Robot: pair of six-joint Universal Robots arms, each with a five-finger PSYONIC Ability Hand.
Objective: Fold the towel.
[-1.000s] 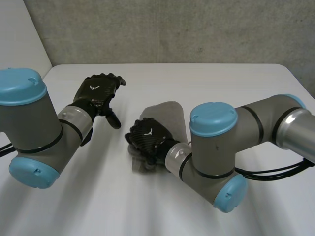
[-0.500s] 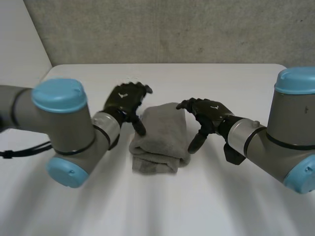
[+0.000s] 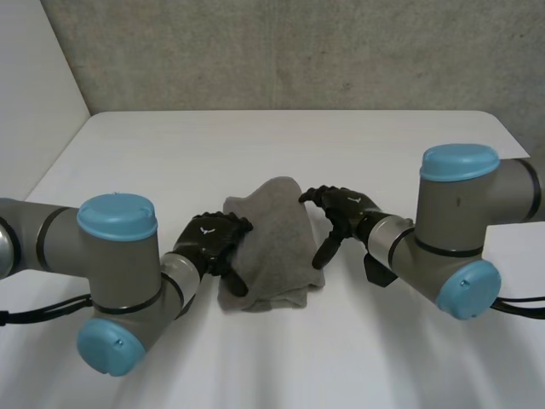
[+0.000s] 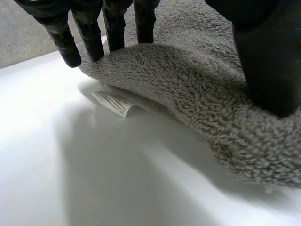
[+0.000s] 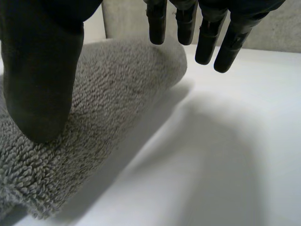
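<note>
A grey towel [image 3: 271,243] lies folded into a thick bundle at the middle of the white table [image 3: 281,145]. My left hand [image 3: 215,242] is against the towel's left side, open, with straight fingers. In the left wrist view its thumb [image 4: 269,61] rests on top of the towel [image 4: 188,80] and its fingers [image 4: 89,40] reach the towel's far edge. My right hand [image 3: 342,211] is at the towel's right side, open. Its thumb [image 5: 41,70] touches the towel [image 5: 108,103] in the right wrist view, while its fingers [image 5: 207,42] hang above bare table.
A white label [image 4: 113,101] sticks out from under the towel's fold on the left hand's side. A grey wall [image 3: 298,51] stands behind the table's far edge. Bare table [image 3: 281,358] lies in front of the towel, between the two arms.
The right hand has moved across the towel and opened, now standing at its right side. The left hand has come down to the towel's left side.
</note>
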